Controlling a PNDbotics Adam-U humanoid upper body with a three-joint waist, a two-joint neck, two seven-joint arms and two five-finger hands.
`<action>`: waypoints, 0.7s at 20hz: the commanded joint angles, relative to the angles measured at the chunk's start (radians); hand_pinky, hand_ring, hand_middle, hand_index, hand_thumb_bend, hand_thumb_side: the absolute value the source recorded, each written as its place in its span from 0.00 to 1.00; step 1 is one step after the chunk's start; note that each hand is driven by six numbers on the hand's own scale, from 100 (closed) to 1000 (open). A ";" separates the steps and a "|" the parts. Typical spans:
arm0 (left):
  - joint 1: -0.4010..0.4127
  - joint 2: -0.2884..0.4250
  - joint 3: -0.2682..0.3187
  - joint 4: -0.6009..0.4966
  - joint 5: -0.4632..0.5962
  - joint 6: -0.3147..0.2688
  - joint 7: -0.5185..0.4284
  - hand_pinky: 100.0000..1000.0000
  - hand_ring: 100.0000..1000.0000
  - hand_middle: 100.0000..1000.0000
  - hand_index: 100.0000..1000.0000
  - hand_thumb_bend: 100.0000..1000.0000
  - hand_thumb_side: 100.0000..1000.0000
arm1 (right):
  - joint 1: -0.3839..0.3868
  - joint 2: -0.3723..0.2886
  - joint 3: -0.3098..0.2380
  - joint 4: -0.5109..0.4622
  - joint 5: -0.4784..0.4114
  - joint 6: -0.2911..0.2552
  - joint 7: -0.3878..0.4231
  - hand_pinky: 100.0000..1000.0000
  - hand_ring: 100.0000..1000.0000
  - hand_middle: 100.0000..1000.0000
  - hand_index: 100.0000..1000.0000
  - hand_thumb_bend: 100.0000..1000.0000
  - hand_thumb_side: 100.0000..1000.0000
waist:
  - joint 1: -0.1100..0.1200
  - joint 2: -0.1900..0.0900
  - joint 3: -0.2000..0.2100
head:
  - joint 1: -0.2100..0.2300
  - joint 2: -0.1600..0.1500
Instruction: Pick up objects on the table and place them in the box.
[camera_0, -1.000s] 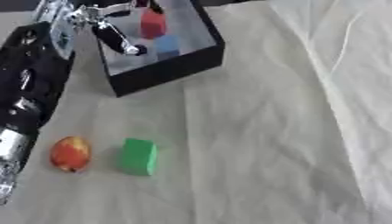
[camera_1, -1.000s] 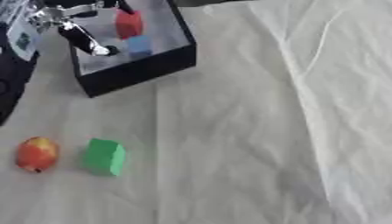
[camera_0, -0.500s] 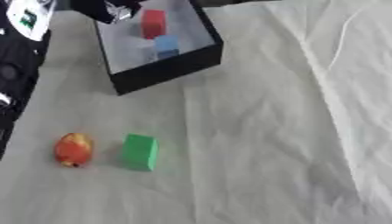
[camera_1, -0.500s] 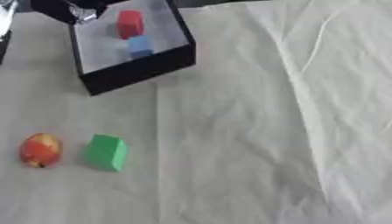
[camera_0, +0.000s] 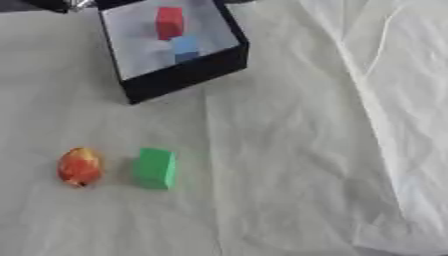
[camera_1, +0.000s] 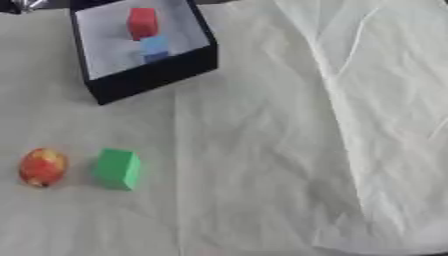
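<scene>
While barely showing at the top-left corner, left hand (camera_0: 66, 4) touches nothing.

Only a dark and silver bit of the left robot hand (camera_0: 66, 5) shows at the top edge.

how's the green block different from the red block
The green block lies on the white cloth, outside the box; the red block is already inside the box. The green block sits beside a red-orange fruit; the red block sits next to a blue block. Both are plain, solid-coloured blocks.
</scene>
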 joint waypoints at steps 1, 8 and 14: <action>0.031 0.125 -0.043 -0.126 0.105 -0.062 -0.107 0.89 0.80 0.73 0.85 0.00 0.14 | 0.000 -0.046 -0.013 -0.018 0.013 -0.006 0.001 1.00 0.76 0.63 0.76 0.00 0.47 | 0.009 -0.045 0.006 | -0.011 0.007; 0.235 0.322 -0.100 -0.444 0.181 0.057 0.032 0.88 0.80 0.72 0.83 0.04 0.19 | 0.009 -0.044 -0.012 -0.018 0.032 -0.005 0.008 1.00 0.76 0.63 0.76 0.00 0.47 | 0.011 -0.039 0.017 | -0.015 0.007; 0.401 0.408 -0.117 -0.637 0.135 0.125 0.086 0.86 0.79 0.73 0.82 0.02 0.35 | 0.012 -0.034 -0.014 -0.018 0.044 -0.002 0.012 1.00 0.76 0.63 0.76 0.00 0.47 | 0.008 -0.032 0.026 | -0.001 0.007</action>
